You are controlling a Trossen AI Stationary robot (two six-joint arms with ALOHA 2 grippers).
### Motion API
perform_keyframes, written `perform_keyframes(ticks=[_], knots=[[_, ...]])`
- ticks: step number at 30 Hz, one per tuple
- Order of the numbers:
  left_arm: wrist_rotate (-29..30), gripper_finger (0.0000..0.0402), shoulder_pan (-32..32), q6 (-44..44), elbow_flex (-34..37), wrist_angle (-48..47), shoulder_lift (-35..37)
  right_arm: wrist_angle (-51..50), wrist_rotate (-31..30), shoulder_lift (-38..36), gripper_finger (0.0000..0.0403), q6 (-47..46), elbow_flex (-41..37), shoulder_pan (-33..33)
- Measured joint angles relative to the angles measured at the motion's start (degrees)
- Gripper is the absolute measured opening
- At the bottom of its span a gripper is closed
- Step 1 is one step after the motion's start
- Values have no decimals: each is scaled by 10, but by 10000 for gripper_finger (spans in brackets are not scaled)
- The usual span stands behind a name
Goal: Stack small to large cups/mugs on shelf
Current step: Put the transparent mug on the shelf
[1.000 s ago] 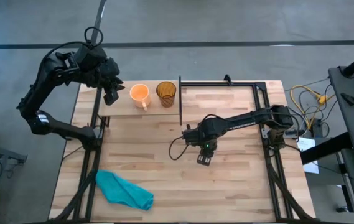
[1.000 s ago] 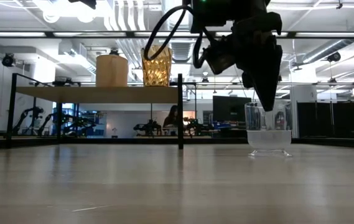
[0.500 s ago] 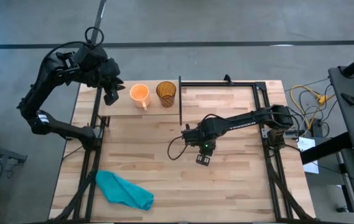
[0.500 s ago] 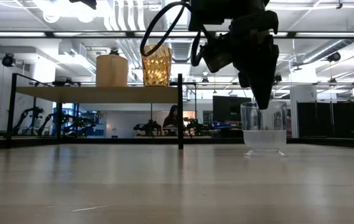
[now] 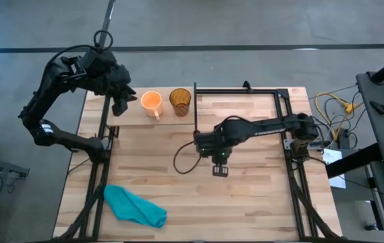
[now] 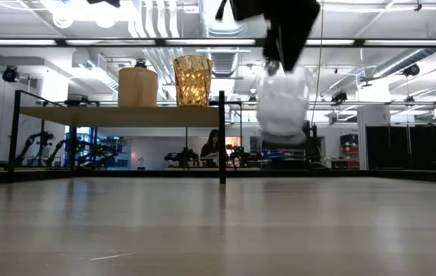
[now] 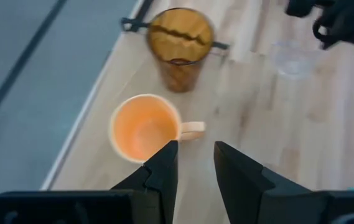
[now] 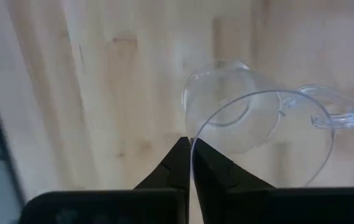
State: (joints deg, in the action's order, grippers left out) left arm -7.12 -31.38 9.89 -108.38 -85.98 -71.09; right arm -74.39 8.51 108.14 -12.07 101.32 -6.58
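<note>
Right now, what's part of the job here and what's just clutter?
Job:
- clear glass cup, lifted off the table, rim pinched by the right gripper
- orange mug, on the shelf
- amber tumbler, on the shelf

Clutter:
- teal cloth
- left gripper, waiting above the shelf

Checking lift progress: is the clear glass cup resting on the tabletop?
No. In the low view the clear glass cup hangs well above the tabletop, pinched at its rim by the right gripper.
</note>
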Motion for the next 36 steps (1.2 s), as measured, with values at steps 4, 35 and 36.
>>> perform_keyframes(ticks=[4, 35, 36], knots=[[-46, 88, 0, 0, 0, 0, 0, -43, -86, -1, 8, 108, 92, -12], [-235, 88, 31, -5, 16, 124, -22, 169, -186, 36, 8, 548, 266, -19], [-234, 88, 38, -5, 20, 123, -26, 169, -186, 39, 8, 551, 266, -19]])
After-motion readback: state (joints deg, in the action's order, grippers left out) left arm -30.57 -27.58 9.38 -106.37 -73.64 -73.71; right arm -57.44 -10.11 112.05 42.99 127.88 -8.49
